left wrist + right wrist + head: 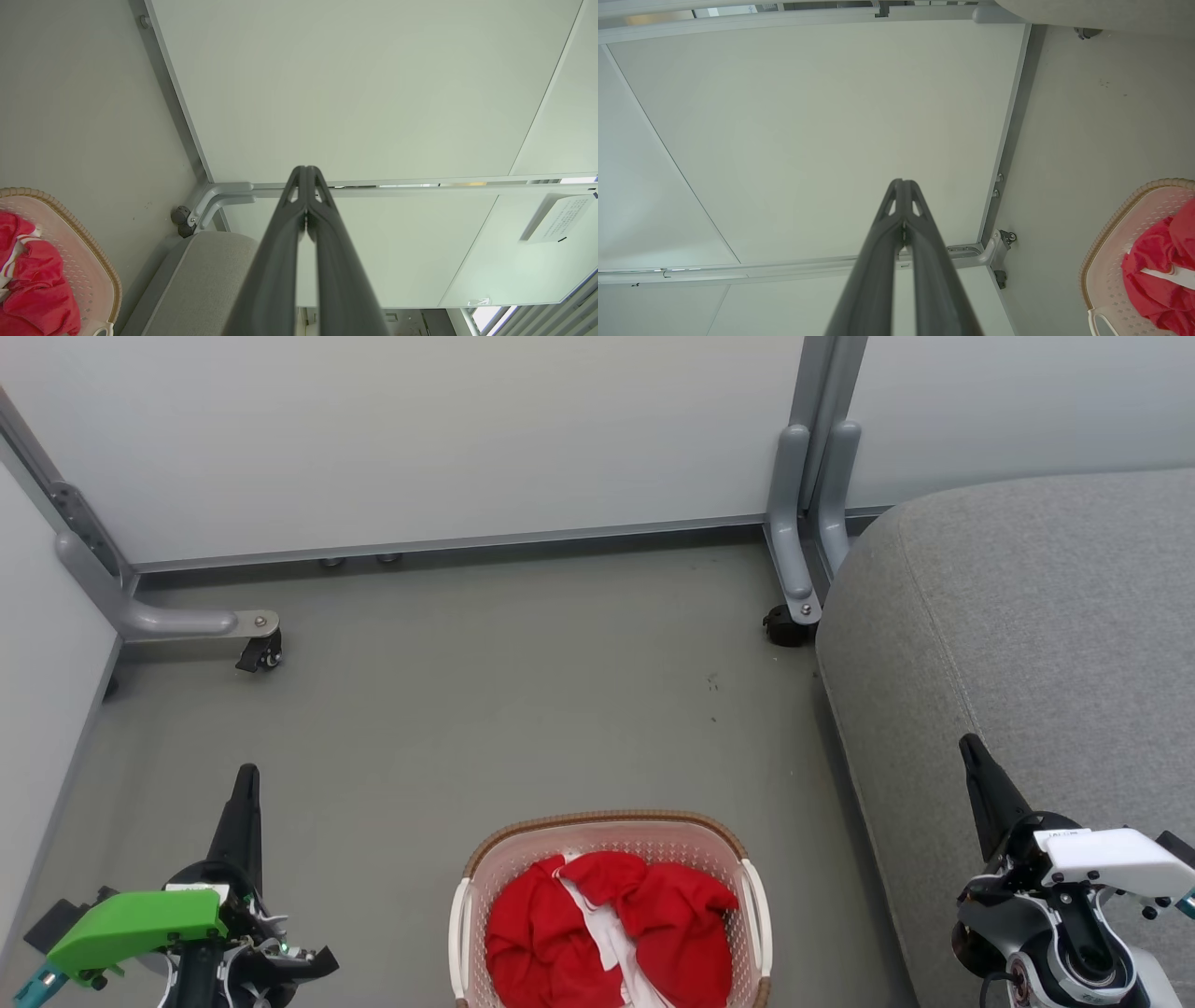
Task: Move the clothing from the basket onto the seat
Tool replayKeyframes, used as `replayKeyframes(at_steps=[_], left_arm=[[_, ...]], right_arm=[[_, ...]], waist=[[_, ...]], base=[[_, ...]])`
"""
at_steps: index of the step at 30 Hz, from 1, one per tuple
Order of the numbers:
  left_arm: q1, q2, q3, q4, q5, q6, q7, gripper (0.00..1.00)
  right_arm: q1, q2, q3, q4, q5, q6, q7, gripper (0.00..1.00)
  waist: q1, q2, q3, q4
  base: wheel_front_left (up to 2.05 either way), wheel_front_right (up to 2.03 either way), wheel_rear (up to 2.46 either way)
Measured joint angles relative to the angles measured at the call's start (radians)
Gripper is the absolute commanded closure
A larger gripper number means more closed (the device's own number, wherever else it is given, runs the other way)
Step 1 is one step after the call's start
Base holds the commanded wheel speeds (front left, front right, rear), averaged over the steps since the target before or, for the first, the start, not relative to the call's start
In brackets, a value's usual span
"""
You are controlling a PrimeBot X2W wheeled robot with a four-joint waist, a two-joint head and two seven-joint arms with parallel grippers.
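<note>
We count one basket, standing on the floor low in the middle of the head view, between our two arms. The clothing lies inside it as one crumpled red heap crossed by white stripes. We cannot tell how many garments make up the heap. One grey seat stands just to the basket's right. The left fingers, two of them, are pressed together on nothing, over the floor to the left of the basket. The right fingers, also two, are pressed together the same way and show against the seat's edge. Two black castors sit under the grey feet of the pale panels behind.
</note>
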Motion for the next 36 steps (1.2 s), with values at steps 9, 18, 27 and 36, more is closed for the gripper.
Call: replayKeyframes(at_steps=[9,18,27,36], left_arm=[[0.0,0.0,0.0,0.0,0.0,0.0,0.0,1.0],[0.0,0.0,0.0,0.0,0.0,0.0,0.0,1.0],[0.032,-0.007,-0.025,0.026,0.0,0.002,-0.02,0.0],[0.032,-0.007,-0.075,0.002,0.003,0.002,-0.064,0.0]], right_arm=[[0.0,0.0,0.0,0.0,0.0,0.0,0.0,1.0],[0.0,0.0,0.0,0.0,0.0,0.0,0.0,1.0],[0.033,0.009,0.015,0.022,-0.002,0.0,-0.019,0.0],[0.04,0.009,0.05,-0.009,-0.027,0.0,-0.063,0.0]], waist=[[0.0,0.0,0.0,0.0],[0.0,0.0,0.0,0.0],[0.0,0.0,0.001,0.0],[0.0001,0.0,0.003,0.0]], base=[[0.0,0.0,0.0],[0.0,0.0,0.0],[0.0,0.0,0.0],[0.0,0.0,0.0]])
